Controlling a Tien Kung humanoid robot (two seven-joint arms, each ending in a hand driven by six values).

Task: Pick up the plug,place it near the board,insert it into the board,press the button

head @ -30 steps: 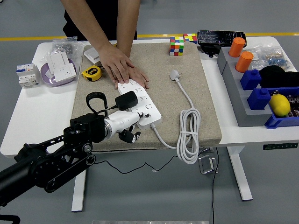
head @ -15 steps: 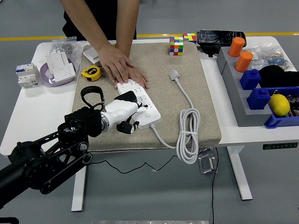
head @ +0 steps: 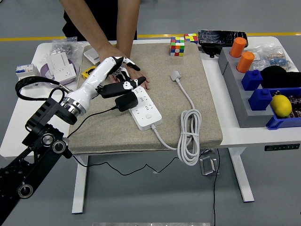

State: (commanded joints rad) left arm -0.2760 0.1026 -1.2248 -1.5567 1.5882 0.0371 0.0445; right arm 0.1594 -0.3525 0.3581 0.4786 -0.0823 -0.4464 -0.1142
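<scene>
White table (head: 33,113) with a beige mat (head: 207,94) on top, head view. Power strip (head: 143,106) lies on the mat, black plug (head: 126,101) seated at the left side of its middle. Left hand (head: 113,75) hovers over the strip's far end, fingers spread, holding nothing. Person's hand (head: 123,70) lies flat on that far end, partly hidden behind the robot hand. Strip's white cable (head: 189,136) is coiled to the right.
</scene>
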